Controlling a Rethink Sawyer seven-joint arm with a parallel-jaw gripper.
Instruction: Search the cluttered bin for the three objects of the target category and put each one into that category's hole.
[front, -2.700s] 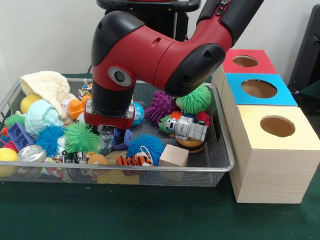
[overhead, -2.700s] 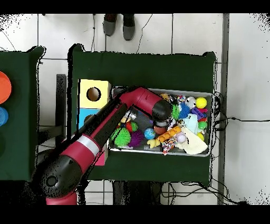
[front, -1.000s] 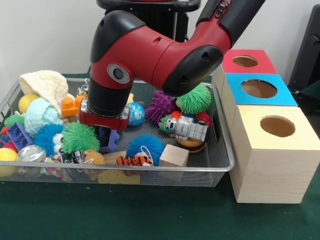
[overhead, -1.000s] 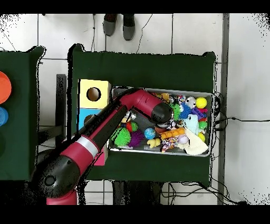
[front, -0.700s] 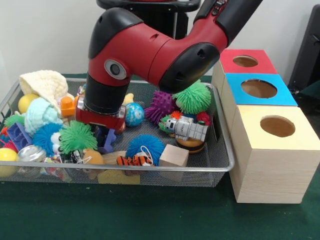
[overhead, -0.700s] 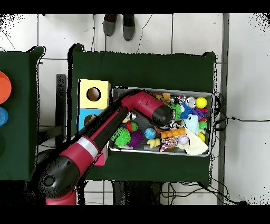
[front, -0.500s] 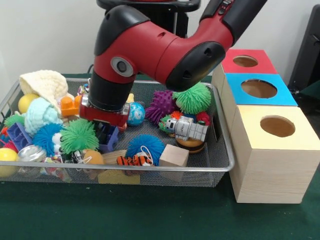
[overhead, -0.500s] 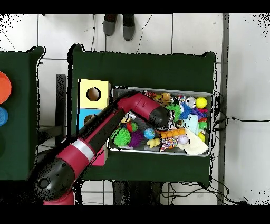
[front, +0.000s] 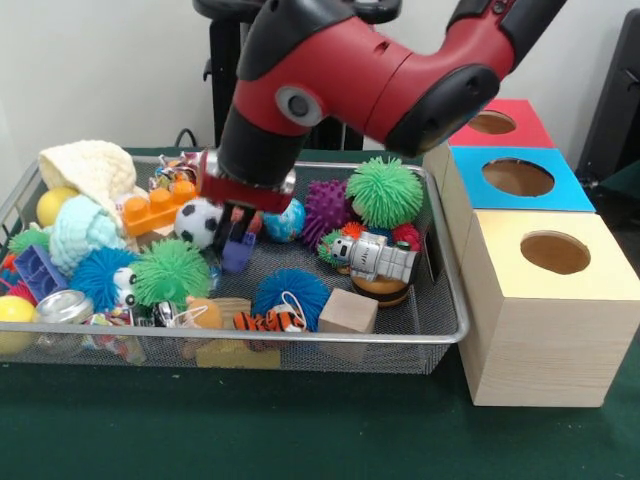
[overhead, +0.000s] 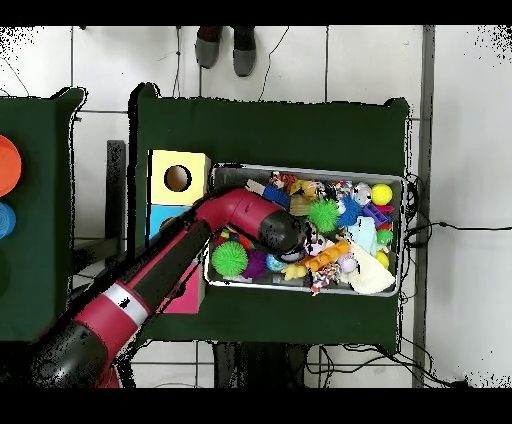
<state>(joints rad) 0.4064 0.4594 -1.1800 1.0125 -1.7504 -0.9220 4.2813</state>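
**Item 1: gripper (front: 238, 233).** It hangs over the middle of the bin (front: 330, 338), and you will find the wrist pointing down at a slight tilt into the clutter. The dark fingers (front: 226, 222) are drawn in on either side of the purple block (front: 238, 254) and appear to pinch its upper part. A steep approach probably suits this bin, since it lets the fingers slip between close-packed toys without sweeping them aside.

**Item 2: purple block.** This is the thing in hand, and it looks like one of the sought pieces. It sits between the fingertips and hangs below them, low over the bin's mesh floor. You cannot tell whether it is clear of the mesh.

**Item 3: neighbours in the bin.** The soccer ball (front: 198, 222) lies just beside the fingers. The orange brick (front: 155, 208) lies beyond it, toward the bin's far rim. Neither is touching the block.

**Item 4: boxes outside the bin.** The yellow box (front: 545, 310), blue box (front: 520, 180) and red box (front: 495, 125) stand against one end wall of the bin. Their holes face up, so you can drop a piece in from above. No box has anything resting on its top.
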